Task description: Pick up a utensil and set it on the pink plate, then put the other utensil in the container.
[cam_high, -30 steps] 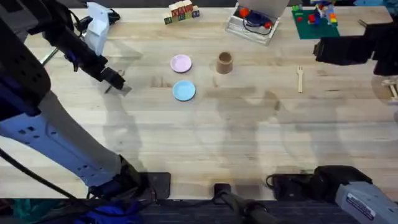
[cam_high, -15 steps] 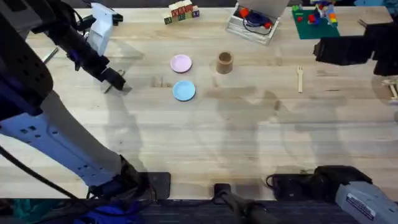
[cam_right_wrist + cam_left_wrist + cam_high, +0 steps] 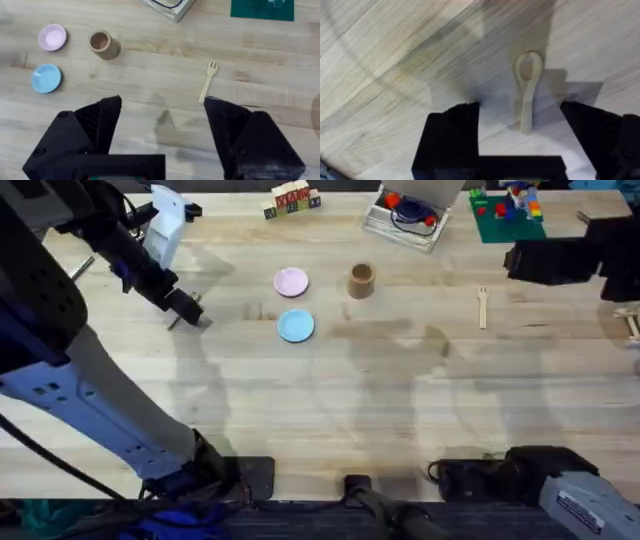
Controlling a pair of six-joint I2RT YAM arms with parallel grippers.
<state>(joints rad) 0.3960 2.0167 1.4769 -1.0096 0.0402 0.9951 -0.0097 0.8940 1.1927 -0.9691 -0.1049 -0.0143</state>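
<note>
two arms reach out over the tabletop. left tool, jaws spread, hangs low with the spoon lying flat between its fingers, at nine o'clock of the pink plate. right tool, also spread, hovers high; the fork lies at three o'clock of the container.

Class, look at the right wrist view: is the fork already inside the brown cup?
No, the fork lies flat on the table, well apart from the brown cup.

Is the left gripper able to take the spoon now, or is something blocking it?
Probably yes. In the left wrist view the spoon lies flat on the bare table between the open fingers of the left gripper, its handle end toward the gripper. Nothing lies beside it or over it.
</note>
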